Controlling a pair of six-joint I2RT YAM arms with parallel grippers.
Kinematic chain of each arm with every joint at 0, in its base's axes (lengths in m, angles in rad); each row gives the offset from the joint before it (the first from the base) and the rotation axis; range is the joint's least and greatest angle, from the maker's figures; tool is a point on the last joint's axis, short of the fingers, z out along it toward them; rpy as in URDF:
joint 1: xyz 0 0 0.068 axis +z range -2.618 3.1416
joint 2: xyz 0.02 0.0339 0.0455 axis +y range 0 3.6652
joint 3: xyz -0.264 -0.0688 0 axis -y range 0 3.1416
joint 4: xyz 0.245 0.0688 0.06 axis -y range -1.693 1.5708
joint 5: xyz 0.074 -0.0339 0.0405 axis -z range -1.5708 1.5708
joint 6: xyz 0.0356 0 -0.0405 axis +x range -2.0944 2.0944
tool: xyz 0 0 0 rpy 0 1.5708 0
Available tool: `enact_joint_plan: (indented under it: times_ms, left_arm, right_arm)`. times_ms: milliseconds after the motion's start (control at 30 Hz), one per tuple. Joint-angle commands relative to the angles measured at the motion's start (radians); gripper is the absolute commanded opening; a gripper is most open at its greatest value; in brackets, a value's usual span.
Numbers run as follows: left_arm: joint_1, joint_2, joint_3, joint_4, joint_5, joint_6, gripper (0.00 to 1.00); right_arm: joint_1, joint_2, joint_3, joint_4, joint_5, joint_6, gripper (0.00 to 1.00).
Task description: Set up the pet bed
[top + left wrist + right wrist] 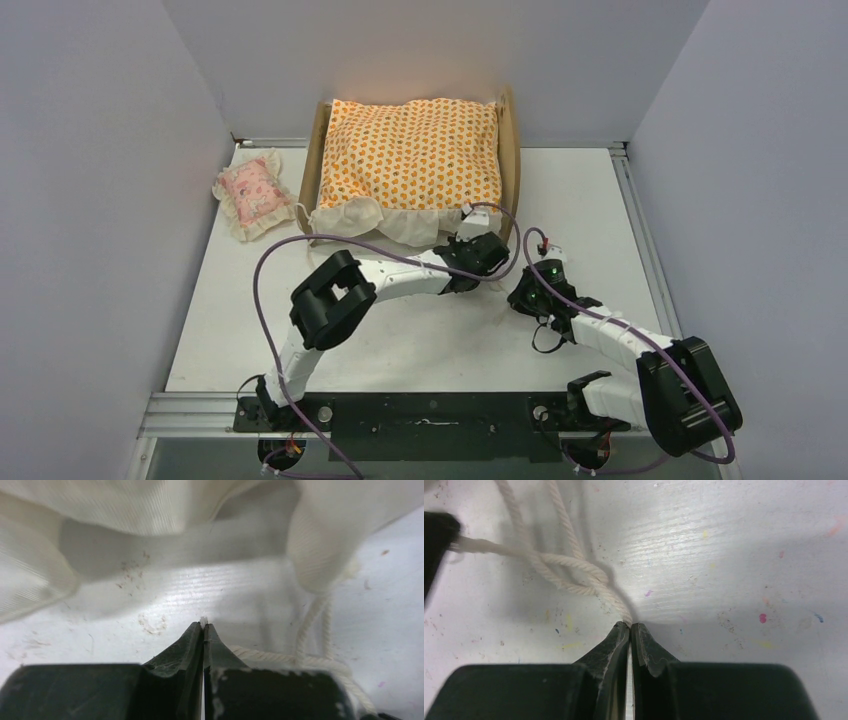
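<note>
Top external view: pet bed (511, 150) sits midway along the table's (400, 340) far edge, orange cushion (415, 150) on it; pink pillow (252, 193) near the far-left corner. Left gripper (203, 625) — jaws pressed together, nipping a white cord (509, 550) tip; right gripper (630, 625) likewise pinches the cord — just short of a loose knot (584, 577).
</note>
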Motion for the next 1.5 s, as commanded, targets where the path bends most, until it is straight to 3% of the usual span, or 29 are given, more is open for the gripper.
enact_joint_plan:
  times_ms: [0, 333, 533, 733, 1000, 1167, 1300, 1467]
  left_arm:
    - [-0.001, -0.155, 0.071, 0.154, -0.069, 0.222, 0.00]
    - [-0.010, -0.176, 0.224, 0.417, -0.050, 0.570, 0.00]
    - [0.013, -0.093, 0.430, 0.449, 0.008, 0.680, 0.00]
    - [0.073, 0.036, 0.683, 0.380, 0.043, 0.690, 0.00]
    - [0.149, 0.132, 0.908, 0.289, 0.090, 0.664, 0.00]
    - [0.166, 0.122, 0.940, 0.312, 0.112, 0.651, 0.00]
    - [0.184, 0.120, 0.973, 0.309, 0.114, 0.640, 0.00]
    - [0.210, 0.087, 0.952, 0.318, 0.112, 0.625, 0.00]
  right_arm:
    - [-0.023, -0.019, 0.014, -0.040, 0.047, -0.009, 0.05]
    - [-0.038, 0.001, 0.013, 0.036, -0.013, -0.015, 0.05]
    - [-0.038, 0.022, 0.003, 0.079, -0.052, -0.020, 0.05]
    - [-0.040, 0.039, -0.006, 0.067, -0.052, -0.015, 0.05]
    - [-0.044, 0.073, 0.048, 0.093, -0.059, -0.023, 0.05]
    - [-0.058, 0.122, 0.013, 0.120, -0.001, -0.007, 0.05]
    - [-0.137, 0.173, -0.018, 0.138, -0.017, 0.034, 0.05]
    - [-0.216, 0.080, 0.014, 0.051, -0.005, 0.052, 0.05]
